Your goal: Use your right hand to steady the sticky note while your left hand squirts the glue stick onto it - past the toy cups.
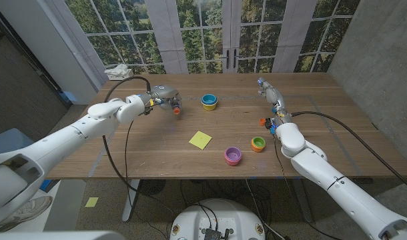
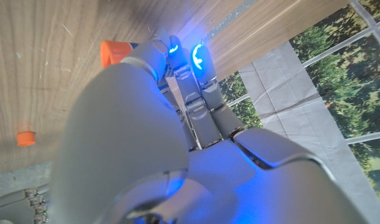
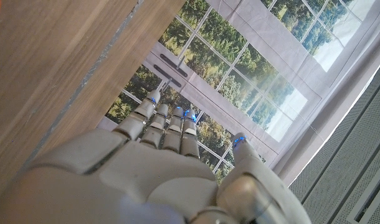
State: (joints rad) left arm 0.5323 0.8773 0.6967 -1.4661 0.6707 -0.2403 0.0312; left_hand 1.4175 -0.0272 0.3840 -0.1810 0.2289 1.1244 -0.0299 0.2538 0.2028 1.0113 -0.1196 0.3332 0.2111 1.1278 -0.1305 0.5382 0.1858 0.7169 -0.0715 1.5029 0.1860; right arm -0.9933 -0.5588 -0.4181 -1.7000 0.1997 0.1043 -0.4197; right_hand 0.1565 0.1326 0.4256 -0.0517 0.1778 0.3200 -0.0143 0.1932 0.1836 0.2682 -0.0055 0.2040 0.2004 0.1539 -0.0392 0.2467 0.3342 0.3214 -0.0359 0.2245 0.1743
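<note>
A robot at a wooden table [image 1: 157, 150] w/ tall windows behind: on the left, its left hand [image 1: 165, 97] is over the far-left part of the tabletop, fingers closed round a glue stick [image 1: 176, 108] whose orange end pokes out toward the table's middle. In the left wrist view the same orange end [image 2: 113, 52] shows just past the curled fingers [image 2: 196, 87], w/ a small orange cap [image 2: 26, 137] lying apart on the wood. Moving right, a blue-and-yellow toy cup [image 1: 209, 101] sits at the far centre; nearer the front edge lies the yellow sticky note [image 1: 200, 139], flat on bare wood, touched by neither hand. Just right of it are a pink-purple cup [image 1: 233, 156] and an orange-green cup [image 1: 258, 144], side by side. Further right, the small orange cap [image 1: 262, 121] lies beside the right forearm. The right hand [image 1: 270, 93] is at the far right of the table, well apart from the note; its fingers [image 3: 168, 124] are stretched out side by side, holding nothing.
</note>
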